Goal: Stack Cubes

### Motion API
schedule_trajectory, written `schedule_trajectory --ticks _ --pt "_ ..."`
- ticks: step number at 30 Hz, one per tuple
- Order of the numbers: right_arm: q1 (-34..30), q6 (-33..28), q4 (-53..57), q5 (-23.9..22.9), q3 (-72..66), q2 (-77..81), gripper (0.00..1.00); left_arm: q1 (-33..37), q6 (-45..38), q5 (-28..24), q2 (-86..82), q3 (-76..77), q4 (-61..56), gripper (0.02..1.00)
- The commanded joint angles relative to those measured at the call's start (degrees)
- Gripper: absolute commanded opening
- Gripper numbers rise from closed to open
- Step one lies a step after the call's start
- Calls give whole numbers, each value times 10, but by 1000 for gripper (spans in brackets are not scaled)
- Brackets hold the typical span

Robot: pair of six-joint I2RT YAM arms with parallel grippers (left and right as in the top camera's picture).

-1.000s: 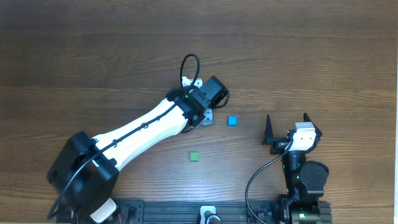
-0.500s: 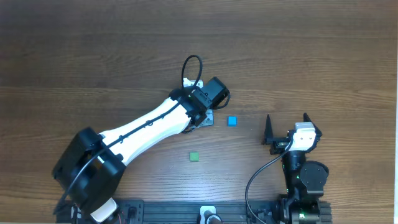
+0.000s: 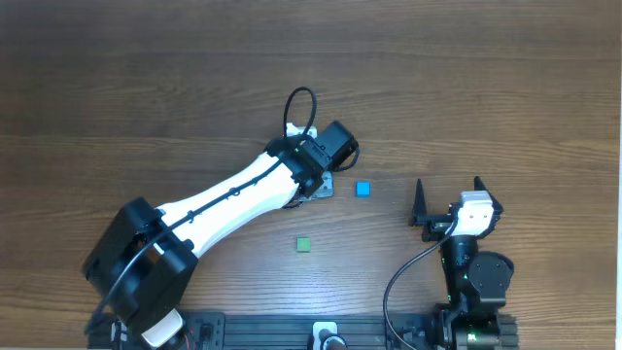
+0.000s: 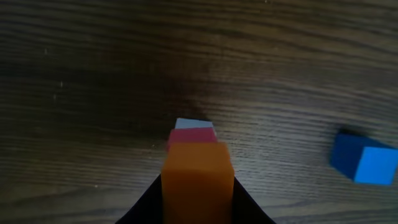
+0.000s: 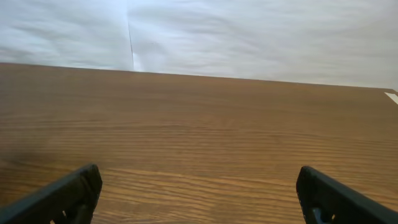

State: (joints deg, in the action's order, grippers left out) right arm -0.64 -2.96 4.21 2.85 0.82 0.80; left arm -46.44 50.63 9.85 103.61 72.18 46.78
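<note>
My left gripper is shut on an orange cube, holding it directly over a red cube that sits on a pale grey cube. Whether the orange cube touches the red one I cannot tell. In the top view the left gripper is near the table's middle, and it hides most of the stack. A blue cube lies just right of it, also seen as the blue cube in the left wrist view. A green cube lies nearer the front. My right gripper stands open over bare wood at the right.
The wooden table stretches wide behind and to both sides. A white wall rises past the table's far edge in the right wrist view. The left arm's white link crosses the table's left half.
The left arm shifted very slightly and is still moving slowly. The cubes and the right arm have not moved.
</note>
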Motion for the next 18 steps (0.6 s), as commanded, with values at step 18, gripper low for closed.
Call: schedule_trajectory --ticks 18 --pt "3 1 -1 -2 -5 -5 991 1 9 -8 9 -3 3 117"
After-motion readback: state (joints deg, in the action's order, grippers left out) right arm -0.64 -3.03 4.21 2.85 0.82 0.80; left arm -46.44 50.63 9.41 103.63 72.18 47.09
